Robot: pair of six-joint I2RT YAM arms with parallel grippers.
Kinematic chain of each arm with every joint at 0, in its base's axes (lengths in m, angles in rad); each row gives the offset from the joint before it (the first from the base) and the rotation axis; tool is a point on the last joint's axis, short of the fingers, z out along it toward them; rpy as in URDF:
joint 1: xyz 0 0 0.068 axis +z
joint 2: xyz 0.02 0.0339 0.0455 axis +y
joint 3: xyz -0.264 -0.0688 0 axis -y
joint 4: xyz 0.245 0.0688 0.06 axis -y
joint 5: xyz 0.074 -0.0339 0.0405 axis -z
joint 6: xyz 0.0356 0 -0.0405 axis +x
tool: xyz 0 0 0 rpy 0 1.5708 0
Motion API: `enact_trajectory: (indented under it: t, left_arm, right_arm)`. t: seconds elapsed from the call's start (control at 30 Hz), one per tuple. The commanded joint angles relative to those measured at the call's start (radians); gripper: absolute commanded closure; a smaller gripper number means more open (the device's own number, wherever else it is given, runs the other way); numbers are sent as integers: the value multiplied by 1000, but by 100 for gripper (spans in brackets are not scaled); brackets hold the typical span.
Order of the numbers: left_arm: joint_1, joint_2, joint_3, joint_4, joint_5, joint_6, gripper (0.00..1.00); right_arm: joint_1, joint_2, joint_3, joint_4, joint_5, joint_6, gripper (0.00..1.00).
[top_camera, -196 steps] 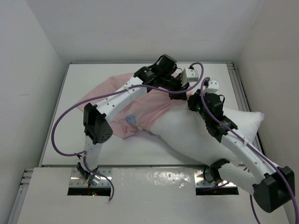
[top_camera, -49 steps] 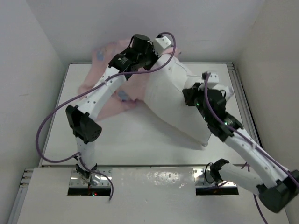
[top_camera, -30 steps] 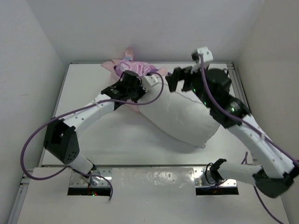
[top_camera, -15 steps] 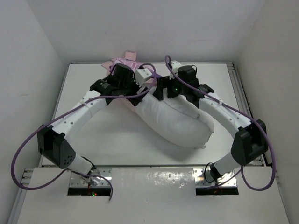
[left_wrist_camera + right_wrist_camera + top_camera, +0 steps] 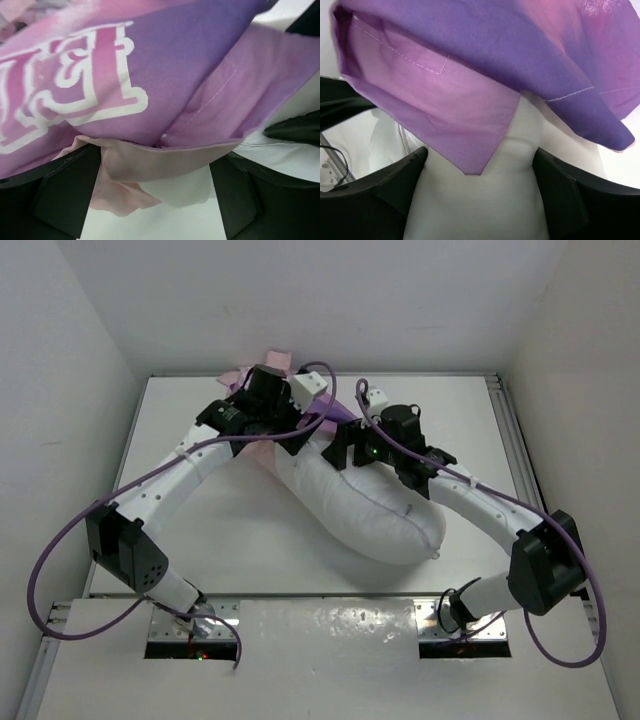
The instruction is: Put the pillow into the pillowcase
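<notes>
Fabric of the pillowcase point(image 5: 272, 360) is bunched against the far wall point(image 5: 300, 300) and draped over the far end of the pillow point(image 5: 370, 505), which is laid diagonally toward the near right. The left gripper point(image 5: 155, 157) and the right gripper point(image 5: 480, 175) are held spread open there, hemmed in by cloth.

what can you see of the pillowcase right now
The pillowcase is thin cloth, purple outside with pink-and-white lettering, paler pink inside, with a stitched hem. It sits bunched at the far side of the table, over the far end of the white pillow, most of which lies bare. Its open edge lies between the fingers of the left gripper and the right gripper, and any grip is unclear.
</notes>
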Motion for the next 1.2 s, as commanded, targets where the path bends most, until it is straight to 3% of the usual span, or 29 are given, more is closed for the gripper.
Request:
enact_trajectory:
  t: [0.0,0.1,0.13,0.17,0.43,0.5,0.53,0.57,0.6,0.7,0.77,0.83,0.87,0.93,0.97,1.03,1.17]
  left_arm:
    - [-30,-8,123,39,-103,-19,15]
    - [-57,-26,146,-9,-154,-1,13]
    - [-68,-31,144,-15,-168,7,12]
    - [-74,-34,138,-16,-203,16,12]
    - [-139,-45,-7,118,-401,96,9]
    - [-136,-19,-30,149,-406,125,25]
    - [-136,-6,-24,139,-394,114,43]
    - [-136,9,-14,123,-328,105,68]
    - [-139,11,6,85,-285,93,100]
    - [-146,-8,104,10,11,94,100]
    - [-153,32,282,-85,266,106,100]
    - [-156,57,415,-208,439,128,100]
    - [-162,66,440,-272,600,175,100]
    - [-179,72,477,-332,739,258,100]
    - [-186,77,474,-354,845,272,100]
    - [-192,69,407,-353,919,286,100]
    - [-105,22,208,-281,912,291,100]
  right_arm:
    - [23,-4,-89,-8,-12,52,24]
    - [21,-3,-117,61,-1,104,49]
    - [21,5,-120,62,5,112,66]
    - [20,8,-123,67,7,121,71]
    - [36,-17,-123,78,16,129,89]
    - [38,-27,-123,76,19,127,98]
    - [38,-31,-123,73,18,127,100]
    - [40,-35,-122,70,19,126,100]
    - [46,-38,-122,72,22,126,100]
    - [72,-58,-99,78,34,106,100]
    - [104,-84,-84,107,82,104,100]
    - [107,-138,-88,209,120,153,100]
    - [104,-155,-90,276,149,191,100]
    - [99,-201,-91,315,235,230,100]
    - [98,-216,-103,346,361,282,100]
    - [89,-254,-141,371,541,343,100]
    - [115,-297,-195,368,669,327,100]
